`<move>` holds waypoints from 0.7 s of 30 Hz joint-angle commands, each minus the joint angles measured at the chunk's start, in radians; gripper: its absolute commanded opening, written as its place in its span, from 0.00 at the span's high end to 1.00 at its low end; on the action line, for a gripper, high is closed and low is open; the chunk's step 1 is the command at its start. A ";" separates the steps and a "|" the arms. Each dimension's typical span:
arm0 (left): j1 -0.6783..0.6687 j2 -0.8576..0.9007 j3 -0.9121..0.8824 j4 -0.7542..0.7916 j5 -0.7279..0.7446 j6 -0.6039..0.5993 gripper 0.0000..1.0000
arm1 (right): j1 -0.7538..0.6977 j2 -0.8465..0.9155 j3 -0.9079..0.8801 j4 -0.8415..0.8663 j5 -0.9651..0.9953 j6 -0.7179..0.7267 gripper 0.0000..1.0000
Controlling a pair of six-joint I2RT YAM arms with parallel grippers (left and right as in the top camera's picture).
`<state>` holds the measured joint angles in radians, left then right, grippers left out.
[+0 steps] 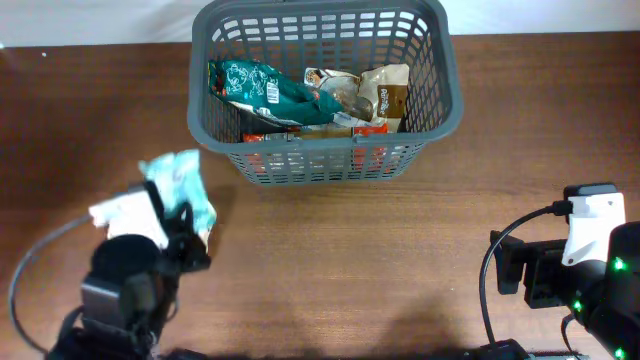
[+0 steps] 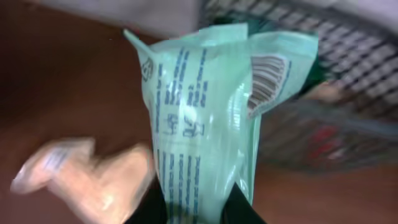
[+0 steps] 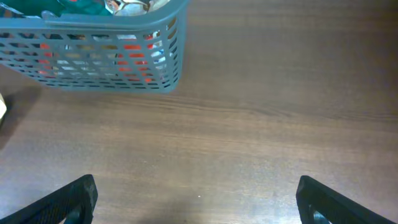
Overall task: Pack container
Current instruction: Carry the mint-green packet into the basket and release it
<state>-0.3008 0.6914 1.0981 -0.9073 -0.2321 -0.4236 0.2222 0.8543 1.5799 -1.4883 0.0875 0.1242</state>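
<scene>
The dark grey basket [image 1: 325,165] stands at the back middle of the table, holding several snack packets. It also shows in the right wrist view [image 3: 93,62] and blurred in the left wrist view [image 2: 348,106]. My left gripper [image 1: 185,225] is shut on a light green packet [image 1: 180,185], held above the table to the left of the basket; the packet fills the left wrist view [image 2: 205,124] between my fingers [image 2: 196,211]. My right gripper [image 3: 196,199] is open and empty over bare wood at the front right.
A pale peach packet [image 2: 93,180] lies on the table beside the left gripper, blurred. A teal packet [image 1: 260,90] and tan packets [image 1: 385,90] lie inside the basket. The white wall borders the table's far edge.
</scene>
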 commanded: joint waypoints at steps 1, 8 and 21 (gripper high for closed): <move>-0.004 0.130 0.085 0.111 0.167 0.169 0.91 | -0.005 0.002 0.000 0.001 -0.002 0.000 0.01; -0.013 0.545 0.369 0.198 0.245 0.291 0.91 | -0.005 0.002 0.000 0.001 -0.002 0.000 0.01; -0.263 1.221 0.994 0.189 0.236 0.232 0.91 | -0.005 0.002 0.000 0.001 -0.002 0.000 0.01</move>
<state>-0.5171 1.8370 2.0022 -0.7143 -0.0105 -0.1585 0.2222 0.8562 1.5799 -1.4891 0.0875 0.1238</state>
